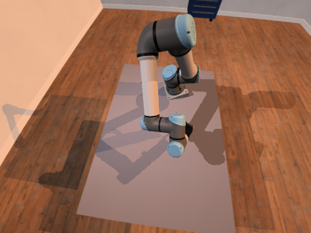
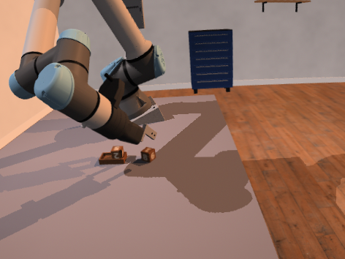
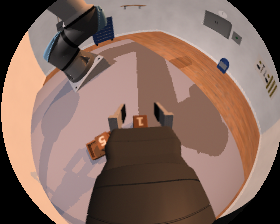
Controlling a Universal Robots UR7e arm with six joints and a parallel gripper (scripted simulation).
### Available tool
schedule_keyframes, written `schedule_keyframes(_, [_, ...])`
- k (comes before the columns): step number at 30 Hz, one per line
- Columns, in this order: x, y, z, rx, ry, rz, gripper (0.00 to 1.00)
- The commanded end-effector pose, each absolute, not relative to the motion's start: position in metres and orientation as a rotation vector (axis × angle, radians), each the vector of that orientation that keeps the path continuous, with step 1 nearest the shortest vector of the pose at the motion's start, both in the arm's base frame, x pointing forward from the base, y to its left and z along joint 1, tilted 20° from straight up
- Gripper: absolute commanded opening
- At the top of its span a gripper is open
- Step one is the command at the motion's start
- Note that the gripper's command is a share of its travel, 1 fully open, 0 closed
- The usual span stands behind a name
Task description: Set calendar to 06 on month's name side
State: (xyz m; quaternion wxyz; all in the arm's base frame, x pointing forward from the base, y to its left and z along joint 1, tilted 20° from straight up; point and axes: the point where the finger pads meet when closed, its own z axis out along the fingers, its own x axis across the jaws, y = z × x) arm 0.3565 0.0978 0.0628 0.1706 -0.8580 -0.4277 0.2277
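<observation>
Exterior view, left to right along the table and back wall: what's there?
Tray with one cube in it → loose cube on the table → open gripper's fingers just above → blue cabinet → wall shelf.

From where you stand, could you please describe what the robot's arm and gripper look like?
The arm has pale cream tubular links, dark grey joint housings with thin black rings, and rounded light blue end caps. It rises from a square grey base plate. The wrist ends in a dark brown, boxy body carrying the gripper, whose short blocky fingers look grey. No cables or markings are visible.
</observation>
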Motion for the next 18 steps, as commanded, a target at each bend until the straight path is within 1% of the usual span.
schedule_keyframes(1, [0.3565, 0.0981, 0.0633, -2.439, -1.217, 0.645, 1.0])
schedule_keyframes(18, [0.3544, 0.0998, 0.0644, -2.645, -1.375, 0.516, 1.0])
